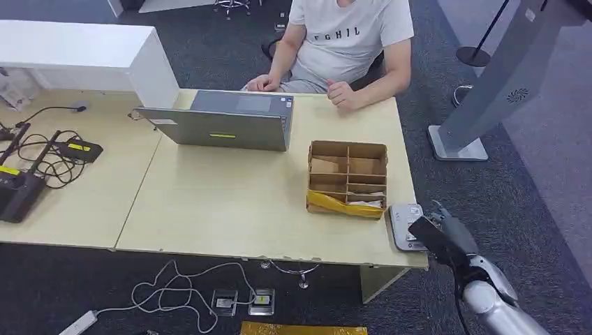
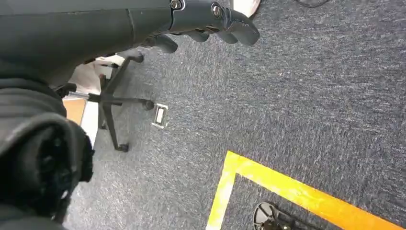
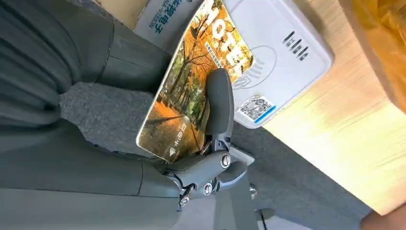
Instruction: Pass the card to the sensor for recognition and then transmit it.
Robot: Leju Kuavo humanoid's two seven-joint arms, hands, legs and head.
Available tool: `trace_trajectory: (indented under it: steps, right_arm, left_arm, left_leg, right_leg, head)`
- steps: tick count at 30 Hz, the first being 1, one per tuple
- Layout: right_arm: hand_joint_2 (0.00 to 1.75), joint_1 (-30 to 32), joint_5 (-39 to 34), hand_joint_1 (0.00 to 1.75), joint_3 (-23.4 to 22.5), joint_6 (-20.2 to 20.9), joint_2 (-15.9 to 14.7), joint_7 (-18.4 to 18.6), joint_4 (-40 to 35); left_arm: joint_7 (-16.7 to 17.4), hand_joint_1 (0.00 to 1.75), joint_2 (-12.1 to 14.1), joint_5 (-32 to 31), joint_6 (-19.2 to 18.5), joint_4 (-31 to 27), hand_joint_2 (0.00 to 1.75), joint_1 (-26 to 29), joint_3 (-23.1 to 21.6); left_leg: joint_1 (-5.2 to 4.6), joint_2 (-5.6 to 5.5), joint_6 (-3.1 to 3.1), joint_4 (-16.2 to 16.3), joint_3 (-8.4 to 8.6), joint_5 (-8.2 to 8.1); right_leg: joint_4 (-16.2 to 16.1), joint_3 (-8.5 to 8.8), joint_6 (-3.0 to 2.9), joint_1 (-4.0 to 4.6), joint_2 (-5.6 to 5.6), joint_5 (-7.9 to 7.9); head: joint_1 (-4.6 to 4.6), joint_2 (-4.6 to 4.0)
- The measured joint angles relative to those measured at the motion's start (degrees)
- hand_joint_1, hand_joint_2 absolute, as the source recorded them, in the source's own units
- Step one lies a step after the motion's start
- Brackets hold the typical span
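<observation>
At the near right corner of the table (image 1: 230, 209), a white card sensor (image 1: 403, 225) lies flat, just beside the near edge. The right hand (image 1: 447, 236) is positioned at that corner and holds the card (image 3: 191, 91), a hotel card printed with an autumn tree scene. The right wrist view shows a finger (image 3: 219, 103) pressed onto the card's printed face, the card pinched against the thumb behind it; the thumb is hidden by the card. The card's far end overlaps the sensor's top surface; whether it touches the sensor or sits just above it cannot be determined. The sensor bears a contactless symbol and a QR label. Beside the sensor, toward the table's middle, stands a cardboard divider box (image 1: 348, 179) with several compartments and a yellow wrapper along its near side. A grey laptop (image 1: 223, 120) sits at the far edge, lid raised, with a person (image 1: 342, 42) in a white shirt seated behind it, both hands resting on the table. Black devices with cables (image 1: 42, 157) occupy the left end. The left hand (image 2: 210, 21) hangs over blue carpet (image 2: 287, 96), fingers open and holding nothing, near an office chair base (image 2: 112, 103) and a yellow floor line (image 2: 287, 187).
</observation>
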Motion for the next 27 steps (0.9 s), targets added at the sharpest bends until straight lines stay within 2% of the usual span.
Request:
trace_trajectory:
  steps: [15, 19, 24, 27]
  right_arm:
    - [1.75, -1.4, 1.1, 1.75, -1.6, -0.5, 0.0, -0.4, 1.5]
    - [1.75, -2.1, 2.1, 1.75, -3.5, 0.8, -1.0, 1.6, -0.8]
    - [1.75, -2.2, 3.8, 1.75, -5.7, 0.6, -1.9, 1.0, -3.8]
    - [1.75, -2.8, 3.8, 1.75, -7.5, 2.3, -2.8, 3.3, -6.7]
  left_arm:
    - [0.0, 0.00, 0.1, -0.2, -0.3, 0.0, 0.00, 0.0, 0.0]
    - [0.0, 0.00, 0.2, -0.4, -0.3, 0.0, 0.00, 0.0, 0.0]
    - [-0.1, 0.00, 0.3, -0.5, -0.6, 0.0, 0.00, 0.0, 0.0]
    - [-0.3, 0.00, 0.3, -0.6, -0.7, 0.0, 0.00, 0.0, 0.0]
  left_leg:
    - [-0.01, 0.01, 0.00, 0.0, 0.06, 0.00]
    - [-0.01, 0.01, 0.00, 0.0, 0.05, 0.00]
    - [-0.01, 0.00, 0.00, 0.0, 0.00, 0.00]
    - [-0.01, 0.00, 0.00, 0.0, -0.01, 0.00]
  right_leg:
    - [0.0, 0.07, 0.00, -0.01, 0.00, 0.02]
    - [0.0, 0.06, 0.00, -0.01, 0.00, 0.02]
    - [0.0, 0.02, 0.00, -0.01, 0.00, 0.02]
    - [0.0, 0.02, -0.01, -0.01, 0.00, 0.02]
  head:
    - [0.02, 0.00]
    - [0.02, 0.00]
    - [0.02, 0.00]
    - [0.00, 0.00]
